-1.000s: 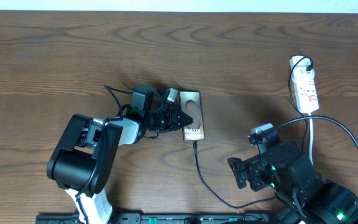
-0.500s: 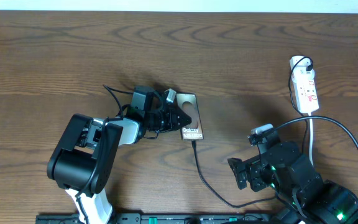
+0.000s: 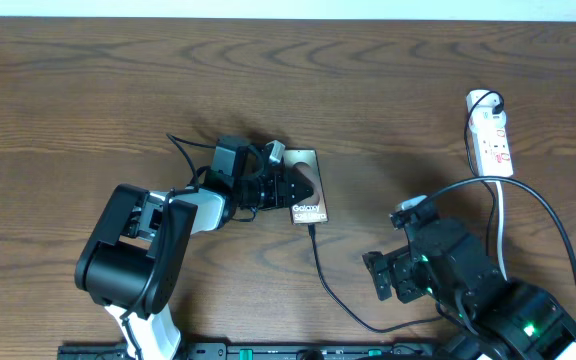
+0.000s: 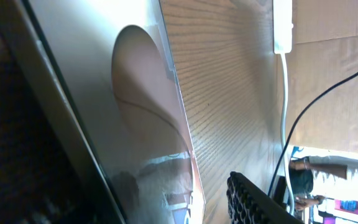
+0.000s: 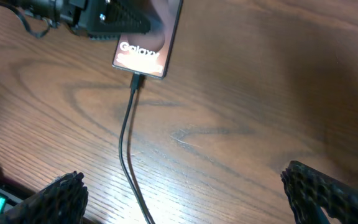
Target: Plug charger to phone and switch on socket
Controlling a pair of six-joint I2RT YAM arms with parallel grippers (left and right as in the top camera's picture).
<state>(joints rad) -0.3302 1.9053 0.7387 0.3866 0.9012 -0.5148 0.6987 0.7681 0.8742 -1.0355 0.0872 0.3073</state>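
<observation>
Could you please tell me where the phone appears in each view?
Overhead: the slim silvery-beige "Galaxy" phone lies centre, its left edge overlapped by the left pincer.
Left wrist: fills the left half.
Right wrist: top, left of centre.
Shared landmark: thin black charger cable at its lower edge, overhead and right wrist.

Robot lab, wooden table (image 3: 88, 90)

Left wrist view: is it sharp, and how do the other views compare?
Left wrist view: the phone sits too close, blurred, washed out by glare at top. Right wrist view: fairly sharp, Galaxy lettering readable. Overhead view: sharp, evenly lit.
</observation>
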